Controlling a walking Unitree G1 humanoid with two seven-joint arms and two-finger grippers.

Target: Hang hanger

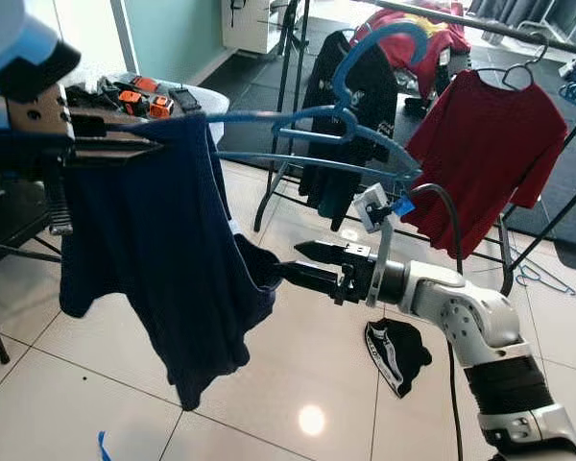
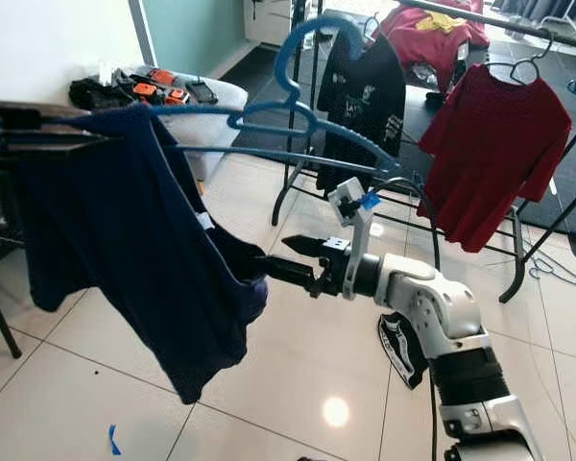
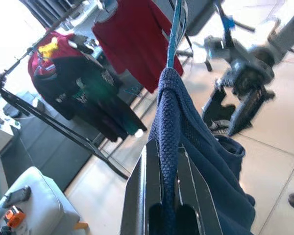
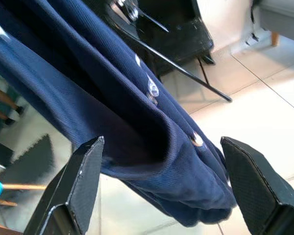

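Clamping the left end of the blue hanger (image 1: 298, 130), the left claw (image 3: 169, 215) has its 2 fingers pressed on the navy garment (image 1: 163, 259) draped over that bar, high at the left of the scene. Its hook (image 1: 374, 48) curls up to the right, just before the clothes rack (image 1: 480, 24). Lower, the right claw (image 1: 293, 269) is spread wide, its fingers (image 4: 83, 181) either side of a bunched fold of navy cloth. Behind hang a red shirt (image 1: 485, 158) and a black shirt (image 1: 350, 125). A black item (image 1: 398, 355) lies on the tiled floor (image 1: 298, 384).
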